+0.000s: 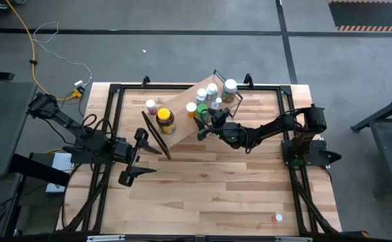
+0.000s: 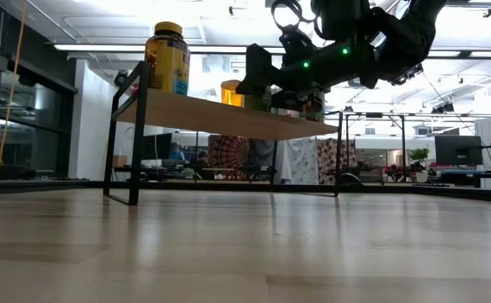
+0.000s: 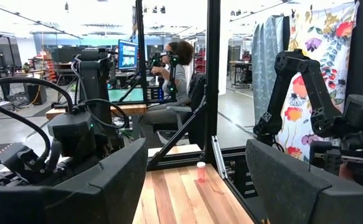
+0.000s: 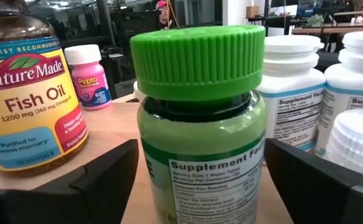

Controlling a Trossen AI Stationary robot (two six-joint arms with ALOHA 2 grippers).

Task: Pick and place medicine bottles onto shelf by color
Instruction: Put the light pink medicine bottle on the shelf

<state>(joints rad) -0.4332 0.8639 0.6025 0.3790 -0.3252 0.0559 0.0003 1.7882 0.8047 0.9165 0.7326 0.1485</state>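
The shelf (image 1: pixel 182 111) is a light-wood board on black wire ends, standing slantwise at the table's far middle. On it stand the amber jar with yellow lid (image 1: pixel 165 122), a white-capped pink bottle (image 1: pixel 151 105), several white bottles (image 1: pixel 212 90) and a green bottle (image 4: pixel 200 124). My right gripper (image 4: pixel 201 152) reaches level over the board, open, one finger on either side of the green bottle (image 1: pixel 202 111), which stands upright on its base. My left gripper (image 1: pixel 136 158) hangs open over the table's left part, with nothing between its fingers (image 3: pixel 197 180).
A tiny bottle (image 1: pixel 278 217) stands alone on the tabletop near the front right corner and also shows in the left wrist view (image 3: pixel 200 171). White bottles (image 4: pixel 293 93) crowd close beside the green one. A black frame (image 1: pixel 115 91) rims the table. A person sits beyond it (image 3: pixel 178 68).
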